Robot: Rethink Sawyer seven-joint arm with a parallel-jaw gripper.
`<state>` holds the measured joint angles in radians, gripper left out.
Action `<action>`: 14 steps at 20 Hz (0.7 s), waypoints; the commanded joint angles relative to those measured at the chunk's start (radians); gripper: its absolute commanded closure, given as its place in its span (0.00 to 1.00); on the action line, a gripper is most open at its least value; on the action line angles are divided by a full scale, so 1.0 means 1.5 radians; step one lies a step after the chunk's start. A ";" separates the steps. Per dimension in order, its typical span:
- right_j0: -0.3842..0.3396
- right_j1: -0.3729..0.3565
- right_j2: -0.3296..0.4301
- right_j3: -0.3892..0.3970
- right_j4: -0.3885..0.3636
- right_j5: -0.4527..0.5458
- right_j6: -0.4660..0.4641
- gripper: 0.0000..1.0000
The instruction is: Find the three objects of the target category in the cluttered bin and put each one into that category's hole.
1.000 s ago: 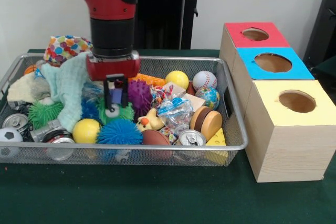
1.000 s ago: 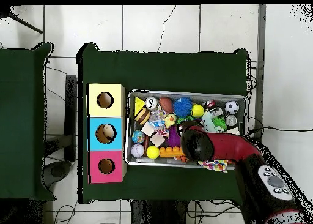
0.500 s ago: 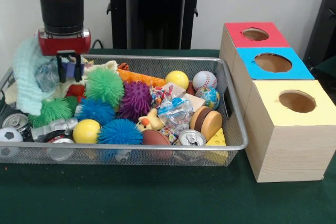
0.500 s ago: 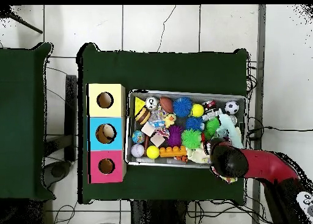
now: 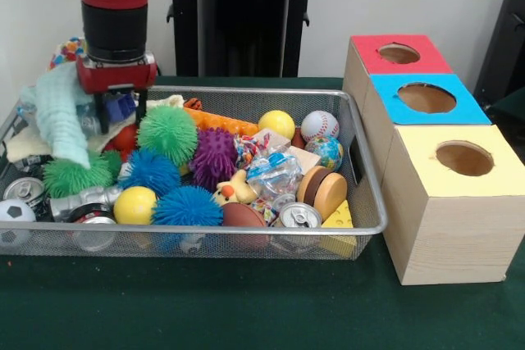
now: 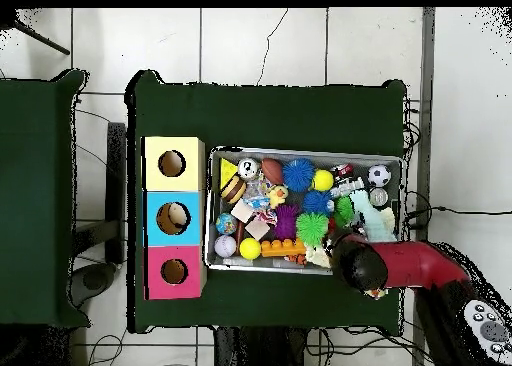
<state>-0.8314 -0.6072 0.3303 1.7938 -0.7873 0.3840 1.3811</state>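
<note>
The front view shows the pincer [image 5: 120, 109] low over the far corner of the wire-mesh bin [image 5: 361, 227]. Its dark fingers [image 5: 141, 107] flank a small blue part, but whether they clamp anything cannot be told. A pale mint cloth [image 5: 61, 120] hangs just beside the pincer, draped over the clutter; contact between the two is not clear.

The overhead view hides the pincer under the round arm head [image 6: 361, 266], which sits at the bin's edge nearest the robot. That view alone shows the green tabletop [image 6: 260, 112] in full and the three round holes from above.

The front view resolves textures:
- Spiky rubber balls: green [image 5: 167, 132], purple [image 5: 214, 156], blue [image 5: 186, 206].
- Smooth balls: yellow [image 5: 277, 124], a stitched baseball [image 5: 319, 126], a printed globe ball [image 5: 328, 152].
- Metal cans, one with its pull-tab top showing [image 5: 300, 216].
- A crinkled clear plastic bottle [image 5: 275, 171] near the bin's centre.

Three wooden boxes stand in a row just beside the bin, topped red [image 5: 399, 54], blue [image 5: 426, 98] and yellow [image 5: 464, 158]. Each has one circular hole.
</note>
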 commanded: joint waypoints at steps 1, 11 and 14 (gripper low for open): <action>0.050 -0.003 0.025 0.009 -0.016 -0.001 0.020 0.00; 0.058 -0.064 0.048 0.033 0.060 0.057 0.017 0.00; 0.065 -0.097 0.053 0.036 0.090 0.080 0.018 0.00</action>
<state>-0.7547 -0.6683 0.3431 1.8071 -0.7342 0.3843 1.3811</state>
